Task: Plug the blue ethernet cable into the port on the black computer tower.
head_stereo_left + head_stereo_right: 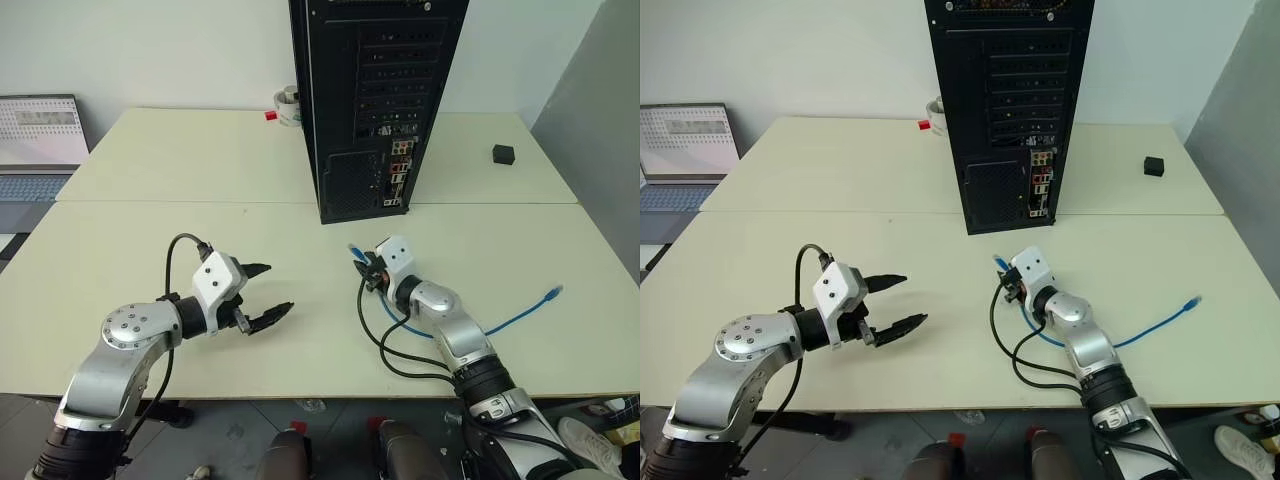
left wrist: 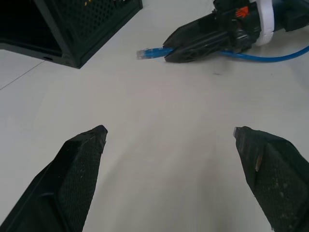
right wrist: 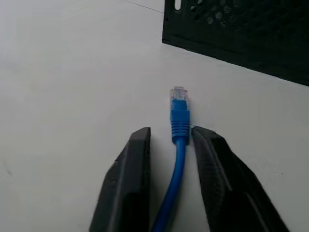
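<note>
Lying on the surface just near of the black computer tower, the blue ethernet cable runs between the right claw fingers, which look nearly clenched on it just behind the plug. Light and floppy, it probably needs gripping close to the stiff plug. The left claw hangs released, well left.

Blue ethernet cable plug between right gripper fingers, beside black computer tower.
</note>
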Available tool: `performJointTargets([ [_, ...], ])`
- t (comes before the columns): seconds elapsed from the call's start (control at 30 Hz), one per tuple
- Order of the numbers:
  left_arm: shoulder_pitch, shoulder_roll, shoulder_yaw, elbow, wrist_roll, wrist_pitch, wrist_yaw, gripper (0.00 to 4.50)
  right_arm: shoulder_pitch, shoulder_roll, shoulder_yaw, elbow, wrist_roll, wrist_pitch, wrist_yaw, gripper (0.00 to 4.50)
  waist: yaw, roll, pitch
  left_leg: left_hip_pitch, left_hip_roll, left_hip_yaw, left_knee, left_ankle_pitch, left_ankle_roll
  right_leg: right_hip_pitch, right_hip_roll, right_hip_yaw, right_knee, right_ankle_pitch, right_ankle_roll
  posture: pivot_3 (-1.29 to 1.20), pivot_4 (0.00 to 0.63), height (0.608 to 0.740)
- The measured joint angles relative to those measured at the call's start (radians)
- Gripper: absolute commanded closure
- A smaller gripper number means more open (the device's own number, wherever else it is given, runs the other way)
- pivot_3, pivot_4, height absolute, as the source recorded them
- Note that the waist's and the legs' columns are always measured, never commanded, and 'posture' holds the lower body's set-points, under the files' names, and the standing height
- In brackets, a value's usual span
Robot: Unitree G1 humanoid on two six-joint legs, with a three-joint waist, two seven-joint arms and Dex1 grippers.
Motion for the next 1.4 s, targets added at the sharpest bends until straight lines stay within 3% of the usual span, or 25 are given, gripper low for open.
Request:
performJointTargets([
  [0.1, -0.018, -0.007, 0.000, 0.021, 0.000, 0.000, -0.002, 0.00, 0.009, -0.010, 0.010, -0.003, -0.001, -0.030, 0.034, 4.49, 0.000, 0.000, 0.000, 0.000, 0.000, 0.000, 0.000, 0.000, 0.000, 0.000, 0.000, 0.000, 0.000, 0.000, 0.000, 0.00, 0.150, 0.740],
  [0.3, -0.055, 0.001, -0.046, 0.059, 0.000, -0.022, -0.078, 0.00, 0.021, -0.071, 0.040, -0.112, 0.039, -0.018, 0.198, 4.50, 0.001, 0.000, 0.000, 0.000, 0.000, 0.000, 0.000, 0.000, 0.000, 0.000, 0.000, 0.000, 0.000, 0.000, 0.000, 0.00, 0.150, 0.740],
  [0.6, -0.169, 0.013, -0.120, 0.195, 0.036, -0.126, -0.212, 0.00, -0.008, -0.223, 0.095, -0.376, 0.167, 0.167, 0.514, 4.50, 0.003, 0.000, 0.000, 0.000, 0.000, -0.001, 0.000, 0.000, 0.000, 0.000, 0.000, -0.001, 0.000, 0.000, 0.000, 0.00, 0.150, 0.740],
  [1.0, -0.197, 0.018, -0.182, 0.210, 0.026, -0.130, -0.348, 0.00, -0.016, -0.254, 0.116, -0.455, 0.198, 0.231, 0.590, 4.50, 0.002, 0.000, 0.000, -0.001, 0.000, -0.001, 0.000, 0.000, 0.000, 0.000, 0.000, -0.001, 0.000, 0.000, 0.000, 0.00, 0.150, 0.740],
  [1.1, -0.201, 0.018, -0.189, 0.207, 0.022, -0.130, -0.365, 0.48, -0.017, -0.255, 0.118, -0.461, 0.198, 0.231, 0.594, 4.50, 0.002, 0.000, 0.000, -0.001, 0.000, -0.001, 0.000, 0.000, 0.000, 0.000, 0.000, -0.001, 0.000, 0.000, 0.000, 0.00, 0.150, 0.740],
  [1.4, -0.214, 0.013, -0.189, 0.207, 0.020, -0.131, -0.388, 2.57, -0.018, -0.272, 0.145, -0.486, 0.198, 0.230, 0.619, 4.50, 0.002, 0.000, 0.000, -0.001, 0.000, -0.001, 0.000, 0.000, 0.000, 0.000, 0.000, -0.001, 0.000, 0.000, 0.000, 0.00, 0.150, 0.740],
])
